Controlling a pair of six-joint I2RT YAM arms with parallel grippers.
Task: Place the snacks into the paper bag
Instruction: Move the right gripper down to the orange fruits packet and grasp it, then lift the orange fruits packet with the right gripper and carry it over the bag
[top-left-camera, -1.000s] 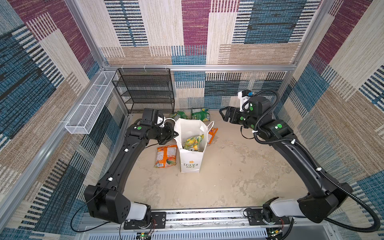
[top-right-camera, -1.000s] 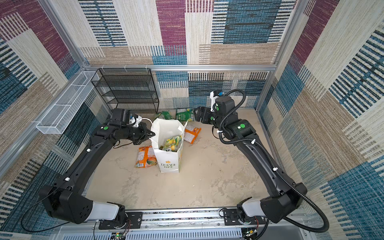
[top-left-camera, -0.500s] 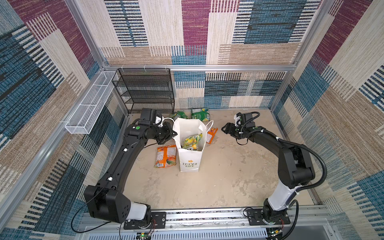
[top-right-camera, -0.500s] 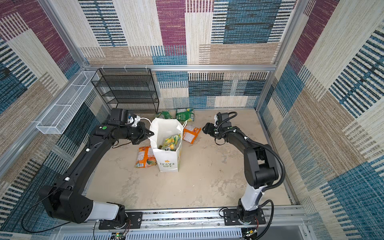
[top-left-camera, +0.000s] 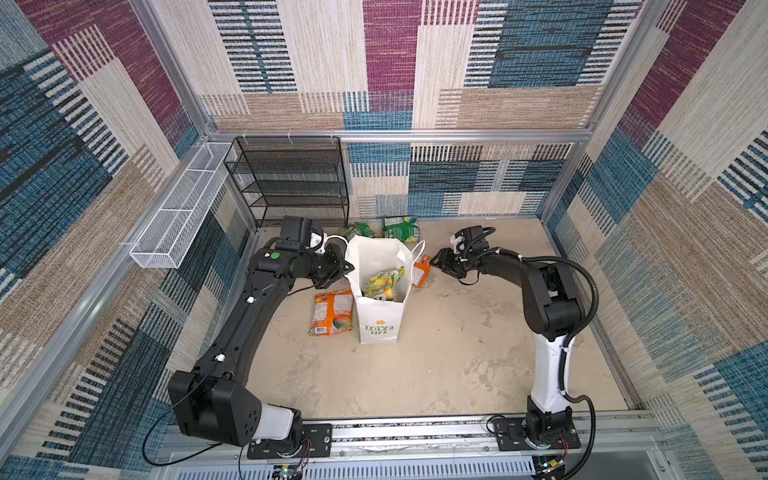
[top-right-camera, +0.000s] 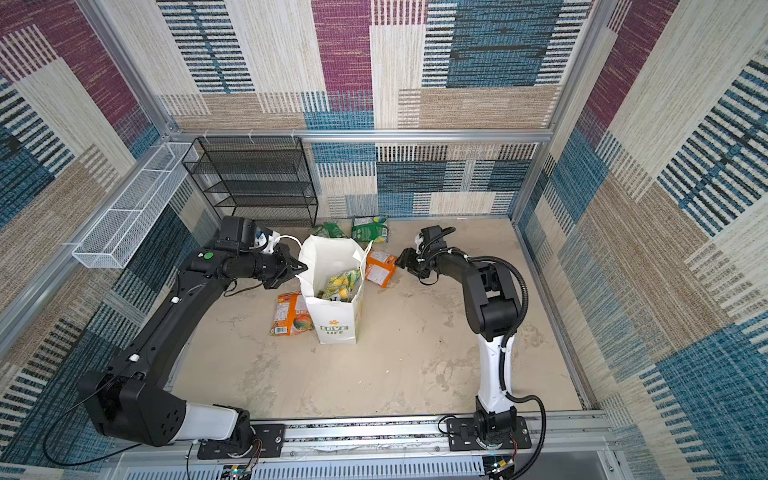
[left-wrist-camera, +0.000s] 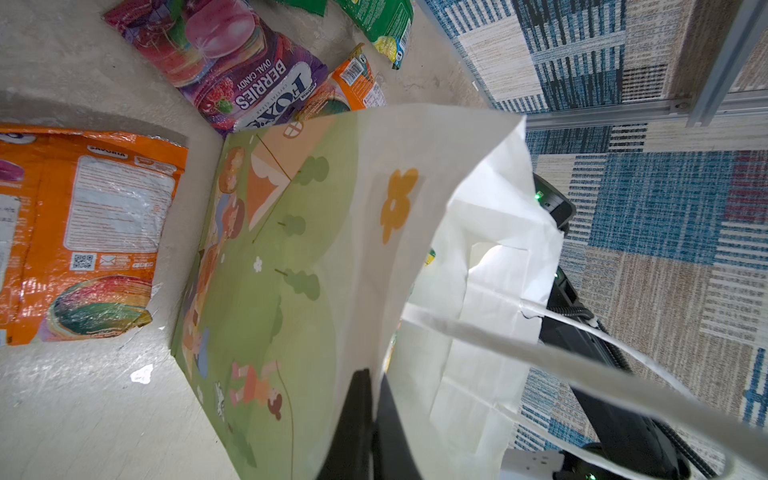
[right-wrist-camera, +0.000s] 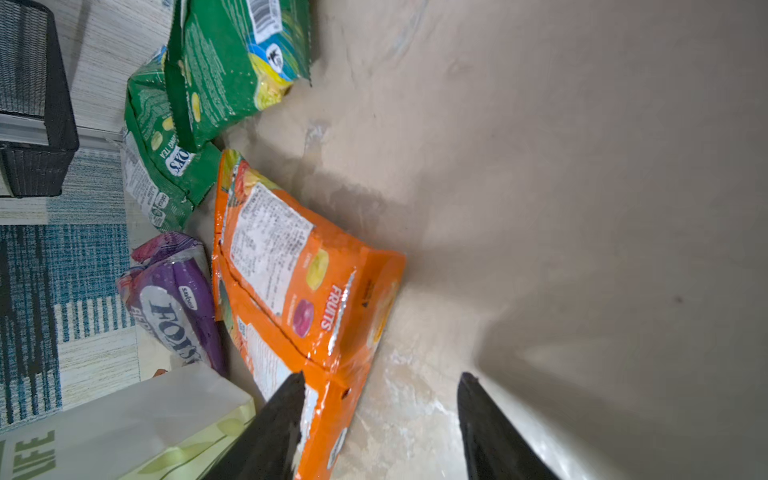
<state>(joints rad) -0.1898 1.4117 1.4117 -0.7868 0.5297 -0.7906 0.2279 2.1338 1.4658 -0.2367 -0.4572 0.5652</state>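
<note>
In both top views the paper bag (top-left-camera: 379, 322) stands upright near the middle of the surface (top-left-camera: 457, 357) with yellow-green packets (top-left-camera: 384, 283) already inside, and the left gripper (top-left-camera: 342, 269) is clamped on its rim, as it was a second ago. The change is on the other side. The right arm, raised high behind the bag a second ago, has folded down, so the right gripper (top-left-camera: 441, 262) now sits low at the surface against the orange FRUITS packet (top-left-camera: 422, 271) lying just beside the bag. That reads as the start of the next pick. A second orange packet (top-left-camera: 332, 312) lies on the bag's other side and green packets (top-left-camera: 400, 227) rest by the back wall, all unmoved. The left wrist view shows the left gripper's jaws closed tight on the bag's printed wall, with a purple FOX'S berries packet (left-wrist-camera: 232, 70) on the surface beyond the bag. The right wrist view shows the right gripper's jaws apart. One finger (right-wrist-camera: 282, 415) overlaps the FRUITS packet's near edge and the other stands over bare surface, so the edge lies between them but nothing is gripped yet. I judge that at least five packets remain outside the bag, and the jaws must close on that edge before any lift.
</note>
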